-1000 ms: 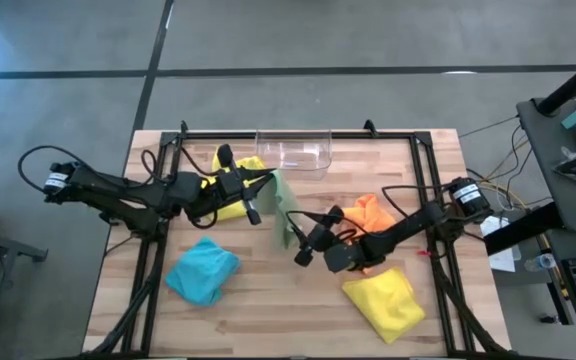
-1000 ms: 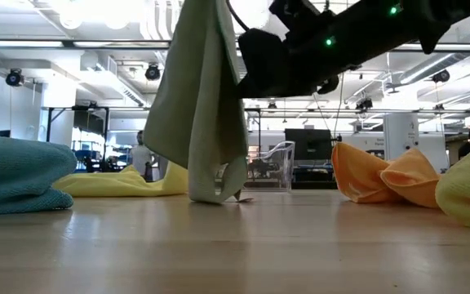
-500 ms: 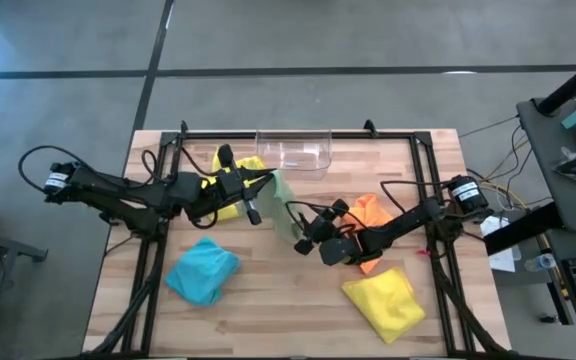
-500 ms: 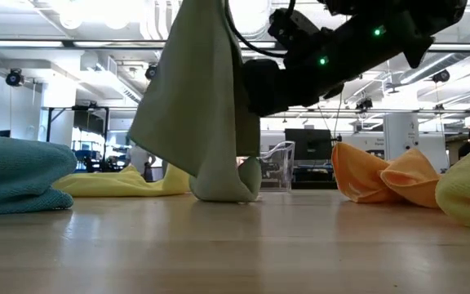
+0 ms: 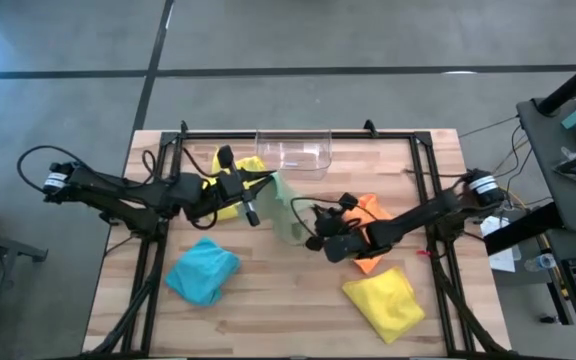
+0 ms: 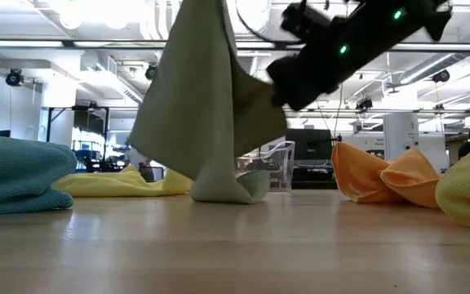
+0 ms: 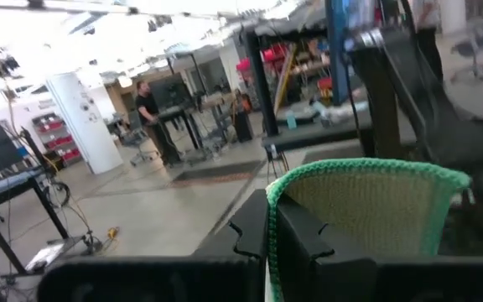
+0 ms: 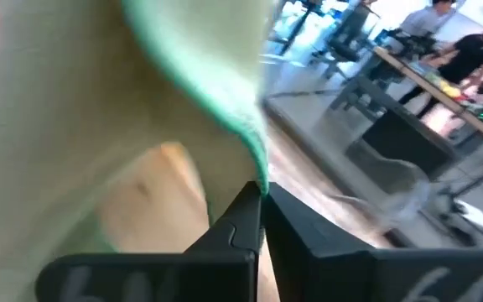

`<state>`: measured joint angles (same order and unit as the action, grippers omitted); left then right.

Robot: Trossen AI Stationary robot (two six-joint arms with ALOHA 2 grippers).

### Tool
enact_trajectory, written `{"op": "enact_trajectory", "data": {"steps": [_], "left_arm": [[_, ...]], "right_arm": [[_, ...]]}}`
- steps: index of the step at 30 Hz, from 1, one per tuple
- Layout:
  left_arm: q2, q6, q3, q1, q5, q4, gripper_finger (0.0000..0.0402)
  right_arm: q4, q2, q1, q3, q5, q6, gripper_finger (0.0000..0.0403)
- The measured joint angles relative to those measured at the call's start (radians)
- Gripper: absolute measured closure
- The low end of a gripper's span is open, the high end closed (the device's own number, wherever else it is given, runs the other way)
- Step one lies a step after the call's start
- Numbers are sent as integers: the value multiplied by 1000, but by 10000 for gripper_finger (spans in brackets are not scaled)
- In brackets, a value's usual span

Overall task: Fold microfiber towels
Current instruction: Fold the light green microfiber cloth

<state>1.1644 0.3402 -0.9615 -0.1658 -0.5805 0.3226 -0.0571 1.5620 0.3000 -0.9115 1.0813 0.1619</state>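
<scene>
With left gripper point(image 5: 265, 183) and right gripper point(image 5: 317, 238) each clamped on a pale green towel point(image 5: 288, 212) edge, hanging mid-table, hem touching wood, they should spread corners evenly before laying flat.

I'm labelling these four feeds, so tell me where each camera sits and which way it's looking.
High view: above the table, looking straight down; both arms, left gripper and right gripper on the pale green towel.
Low view: table-top height, looking level across the table into the room; an arm enters from above.
Left wrist view: on the left arm, looking past its own fingers.
Right wrist view: on the right arm, looking past its own fingers.
Shared: every view shows the pale green towel.
</scene>
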Motion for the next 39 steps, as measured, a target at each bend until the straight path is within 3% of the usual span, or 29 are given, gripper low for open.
{"op": "enact_trajectory", "data": {"steps": [6, 19, 31, 35, 39], "left_arm": [[-7, -21, 5, 0, 0, -63, 402], [-27, 57, -4, 6, -12, -78, 402], [-59, 278, -45, 36, -28, -70, 402], [-62, 369, -51, 36, -28, -73, 402], [-77, 409, -49, 35, -21, -109, 402]], "right_arm": [[135, -179, 23, 0, 72, -29, 395], [129, -465, 27, -50, 74, -296, 395], [144, -404, 27, -331, 70, -595, 395], [226, -378, 29, -410, 70, -595, 395], [343, -367, 46, -420, 70, -497, 395]]}}
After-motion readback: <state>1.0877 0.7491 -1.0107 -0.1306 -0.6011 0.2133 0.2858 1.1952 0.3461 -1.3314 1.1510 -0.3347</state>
